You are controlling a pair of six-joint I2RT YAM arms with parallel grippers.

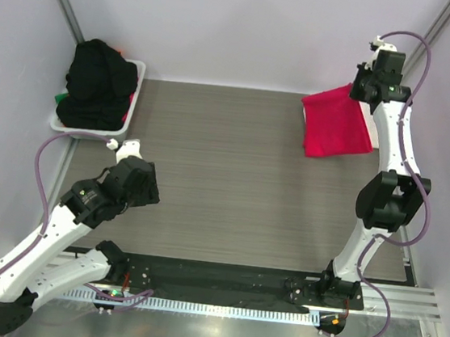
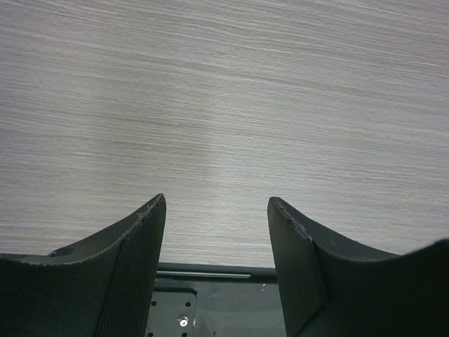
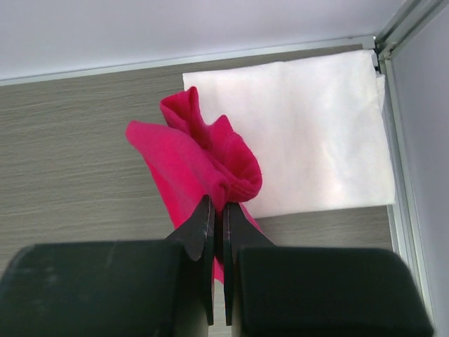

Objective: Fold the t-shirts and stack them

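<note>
Over at the far right corner of the desk (image 1: pixel 208 175), the right gripper (image 3: pixel 219 210) has its two fingers pressed together on a bunched fold of the pinkish-red shirt (image 3: pixel 189 161). The cloth is gathered at the fingertips and spreads out towards the middle of the desk. From above it looks like a loose, slanted sheet, and I cannot tell how much of it rests on the wood. Just behind it, a white shirt (image 3: pixel 302 133) lies flat in a neat rectangle, tucked right into the corner against the back and right edges. The red cloth overlaps its near left part.

The left gripper (image 2: pixel 216 203) hangs over bare wood near the front left of the desk, its fingers spread wide apart with nothing between them.

At the far left corner sits a white basket (image 1: pixel 137 85) heaped with black shirts (image 1: pixel 97 81). A scrap of green cloth (image 1: pixel 60 98) peeks out at its left side.
</note>
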